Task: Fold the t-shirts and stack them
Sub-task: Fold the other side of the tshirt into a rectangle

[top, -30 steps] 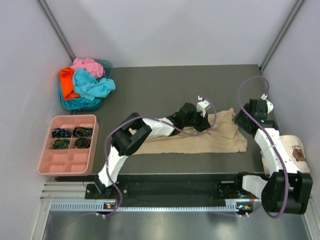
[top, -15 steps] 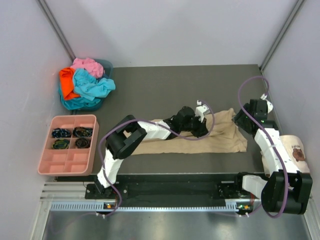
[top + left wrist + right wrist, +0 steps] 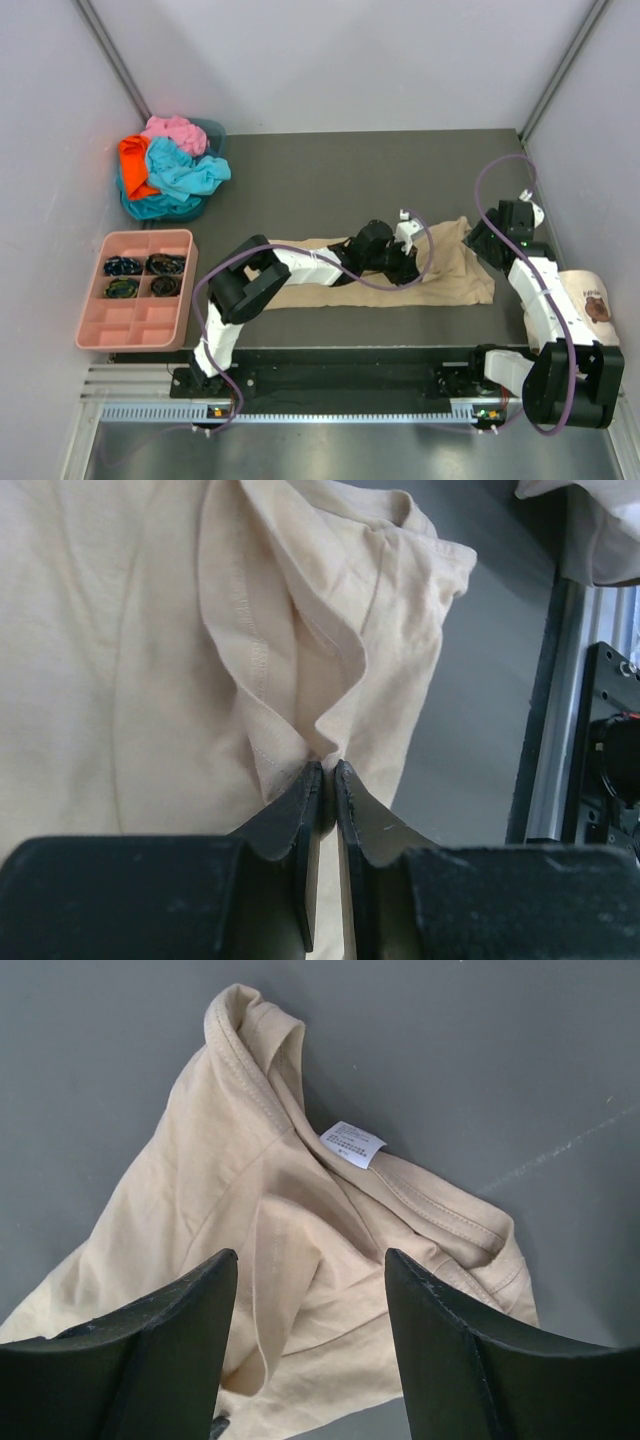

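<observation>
The tan t-shirt (image 3: 440, 275) lies stretched left to right on the dark table. My left gripper (image 3: 408, 262) is over its middle right part, shut on a pinched fold of the tan t-shirt (image 3: 300, 660). My right gripper (image 3: 483, 240) is open above the shirt's right end, where the collar and white label (image 3: 352, 1144) show, the cloth (image 3: 300, 1260) lying between its fingers. The turquoise (image 3: 185, 172), orange (image 3: 135, 165) and pink (image 3: 173, 132) t-shirts lie heaped at the back left.
The heap sits in a teal basket (image 3: 213, 131). A pink compartment tray (image 3: 137, 325) with dark items stands at the left edge. A cream fabric bin stands at the right by the right arm. Grey walls close the sides.
My left gripper has slid a little toward the near side along the tan t-shirt, still shut on it. The right arm has hardly moved.
</observation>
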